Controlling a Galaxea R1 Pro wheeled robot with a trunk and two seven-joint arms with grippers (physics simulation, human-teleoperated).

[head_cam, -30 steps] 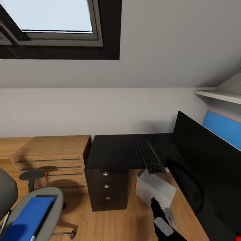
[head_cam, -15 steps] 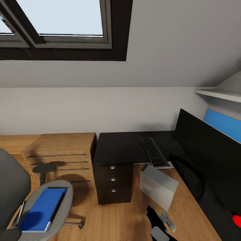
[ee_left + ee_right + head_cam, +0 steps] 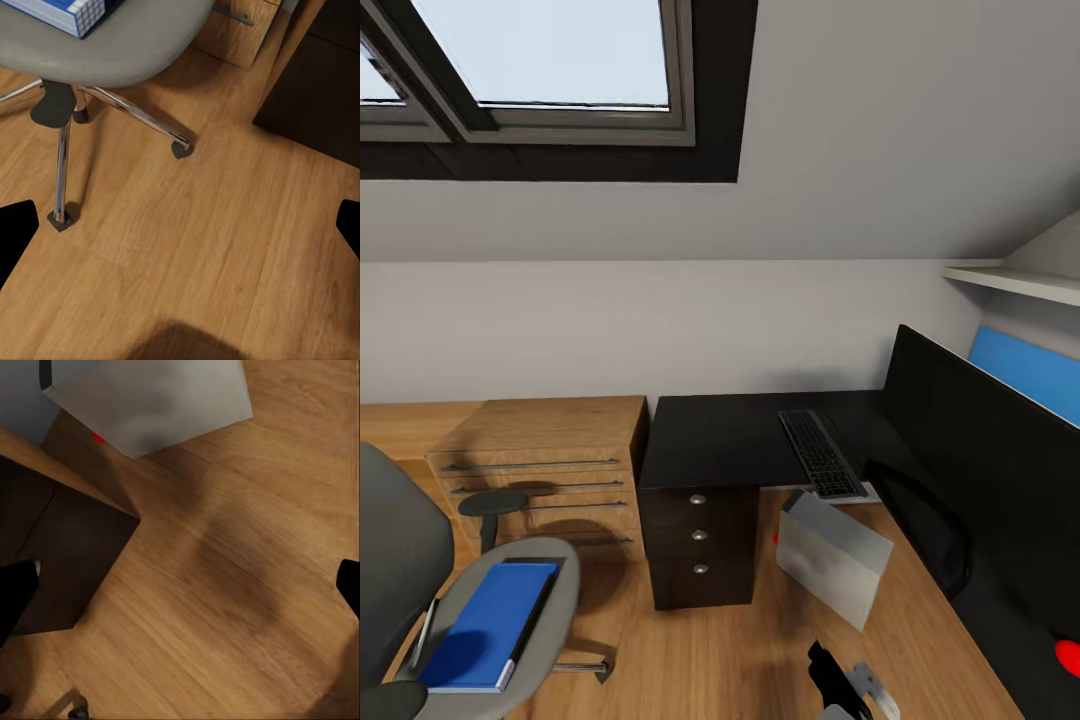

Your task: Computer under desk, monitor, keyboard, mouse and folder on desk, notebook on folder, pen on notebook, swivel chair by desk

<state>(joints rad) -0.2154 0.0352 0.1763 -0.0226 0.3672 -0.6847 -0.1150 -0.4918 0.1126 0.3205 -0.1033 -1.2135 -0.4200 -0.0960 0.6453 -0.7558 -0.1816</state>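
Currently, the desk is seen ahead, the monitor at its right and the keyboard laid beside it, long axis running away from the robot. The computer is tilted on the floor by the drawer unit. The swivel chair is placed at lower left, well apart from the desk, the blue folder lying flat on its seat. The folder is judged nearer the left gripper, whose fingers are spread over bare floor beside the chair base. The right gripper fingers are likewise spread, empty, near the computer.
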